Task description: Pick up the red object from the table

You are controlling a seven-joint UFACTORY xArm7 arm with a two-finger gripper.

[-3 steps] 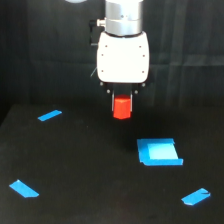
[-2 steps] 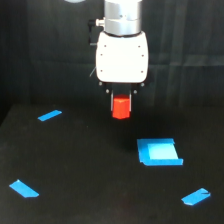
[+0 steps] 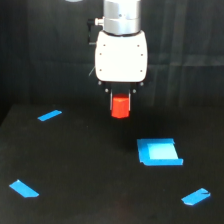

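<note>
End effector (image 3: 120, 100) clamped on one red object (image 3: 120, 108); three tape strips (image 3: 49, 115), one blue square (image 3: 159, 152).

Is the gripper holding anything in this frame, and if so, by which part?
Yes: the gripper holds the red object by its upper part, fingers on either side. Its lower part hangs free above the table.

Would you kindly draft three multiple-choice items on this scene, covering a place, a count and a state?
1. Where is the small red-orange cylinder block?
A. on the blue square piece
B. between the gripper's fingers
C. beside a tape strip

2. How many small blue tape strips show on the matte black table?
A. one
B. three
C. five

3. The gripper is:
A. shut on the block
B. open and empty
C. out of view

Key: B, the block sits under the white gripper body; B, two at the left, one lower right; A, the fingers flank it.
</note>
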